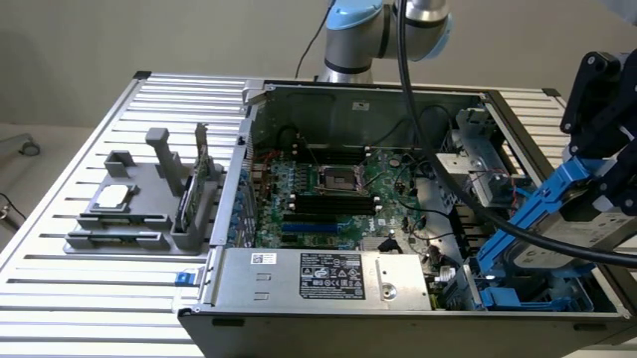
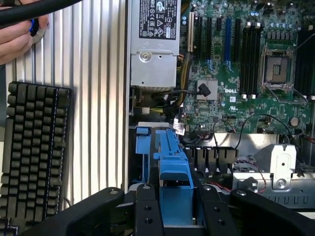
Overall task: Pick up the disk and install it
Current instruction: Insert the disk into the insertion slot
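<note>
- The tool [image 1: 602,186] sat at the right edge of the exterior view, its jaws partly closed on the disk [image 1: 542,205], which it held clear of the desk [image 1: 89,291].
- In the wrist view the tool [image 2: 178,211] had a black finger [image 2: 147,214] on each side of the disk's [image 2: 174,169] blue carrier, pressing on its flanks.
- The pick-up part of the job therefore looked done.
- The disk hung tilted in the exterior view, its lower end pointing down toward the blue drive bay [image 1: 527,298] in the lower right of the open computer case [image 1: 368,88].
- It was over the bay's mouth, but I could not tell whether its lower end touched the bay rails.
- Installing seemed only begun: the carrier stood well out of the bay, not level and not seated.
- Elsewhere in the case, the motherboard [image 1: 329,194] lay in the middle and the power supply [image 1: 318,276] along the near edge, both apart from the disk.
- On the desk at the exterior view's left stood a grey parts holder [image 1: 139,224] with a processor chip [image 1: 112,195] on it, untouched by the tool.
- The wrist view also showed a keyboard [image 2: 34,142] on the desk and a person's hand [image 2: 17,34] near it, well away from the tool.
</note>
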`<state>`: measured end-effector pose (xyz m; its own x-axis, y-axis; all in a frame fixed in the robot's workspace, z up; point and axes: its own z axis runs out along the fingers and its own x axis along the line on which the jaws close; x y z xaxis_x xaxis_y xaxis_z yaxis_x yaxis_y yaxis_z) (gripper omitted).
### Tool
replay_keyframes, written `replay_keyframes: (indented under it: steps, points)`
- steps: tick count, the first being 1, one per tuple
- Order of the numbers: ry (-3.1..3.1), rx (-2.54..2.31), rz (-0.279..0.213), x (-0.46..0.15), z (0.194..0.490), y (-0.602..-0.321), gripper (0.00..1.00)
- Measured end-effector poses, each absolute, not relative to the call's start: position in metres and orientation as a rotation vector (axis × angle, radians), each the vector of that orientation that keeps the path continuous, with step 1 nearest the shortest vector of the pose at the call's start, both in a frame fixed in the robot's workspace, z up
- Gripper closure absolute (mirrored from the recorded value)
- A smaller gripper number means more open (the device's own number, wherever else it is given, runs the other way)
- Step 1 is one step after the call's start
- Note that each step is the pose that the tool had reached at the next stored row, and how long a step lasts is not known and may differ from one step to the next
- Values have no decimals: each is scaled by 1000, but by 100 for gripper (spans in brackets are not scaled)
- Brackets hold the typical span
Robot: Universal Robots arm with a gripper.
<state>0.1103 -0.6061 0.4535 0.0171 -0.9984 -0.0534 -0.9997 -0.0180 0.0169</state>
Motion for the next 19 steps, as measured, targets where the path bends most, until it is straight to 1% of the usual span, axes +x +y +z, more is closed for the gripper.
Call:
replay_keyframes:
  steps: [19]
  points:
    - [2179,-2226,78,110,444,-609,67]
